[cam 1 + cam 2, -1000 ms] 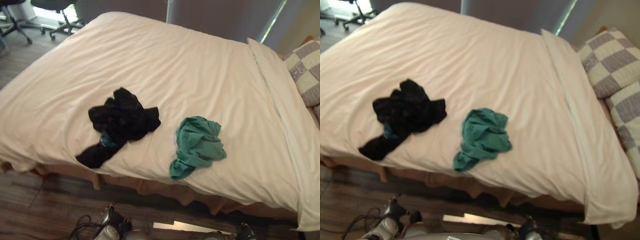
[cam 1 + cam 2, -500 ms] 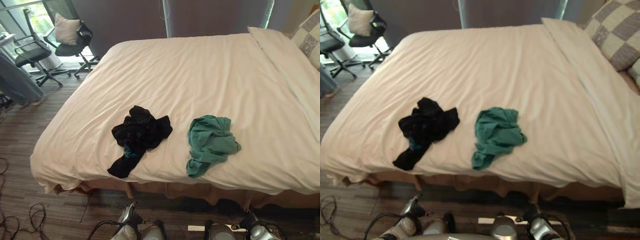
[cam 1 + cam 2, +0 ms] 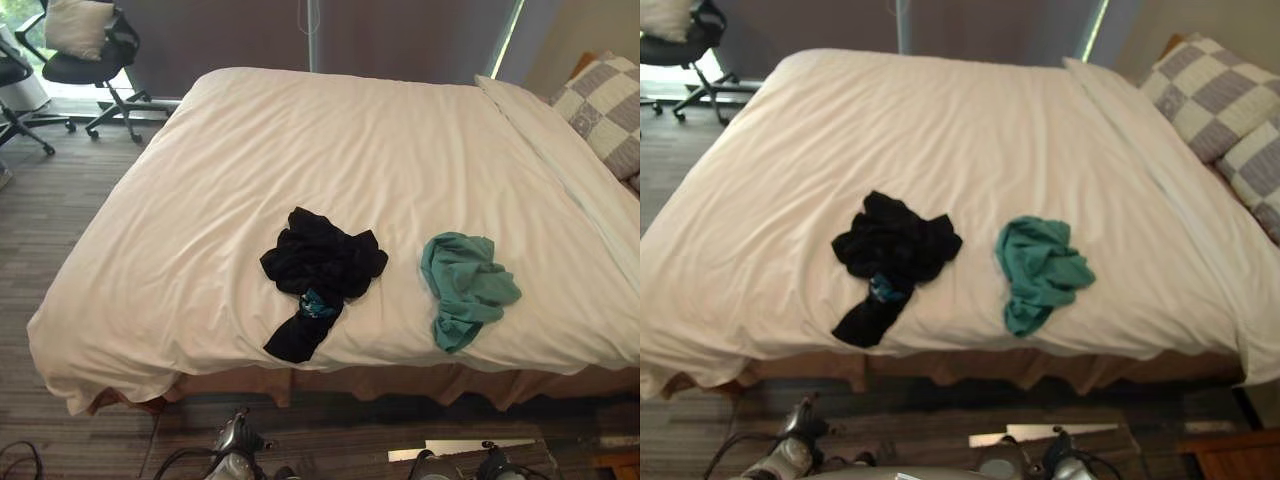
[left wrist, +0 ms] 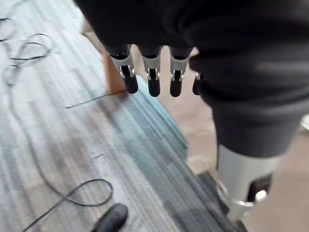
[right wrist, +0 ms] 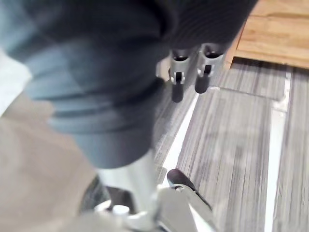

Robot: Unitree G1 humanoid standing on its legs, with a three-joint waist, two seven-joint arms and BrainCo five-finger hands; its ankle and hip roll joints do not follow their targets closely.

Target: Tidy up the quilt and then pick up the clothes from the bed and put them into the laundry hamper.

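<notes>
With the cream quilt (image 3: 330, 170) apparently flat, we reach first for the crumpled black garment (image 3: 318, 272), then the teal one (image 3: 465, 288); left hand (image 4: 150, 75) and right hand (image 5: 189, 72) hang low, fingers relaxed, holding nothing.

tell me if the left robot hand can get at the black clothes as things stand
Probably yes: the black clothes lie uncovered near the bed's front edge, and the left robot hand hangs low, open and empty, so it must rise first.

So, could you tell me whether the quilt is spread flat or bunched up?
Spread flat: the quilt covers the bed smoothly with only light creases, the black clothes and green garment lying crumpled on top.
</notes>
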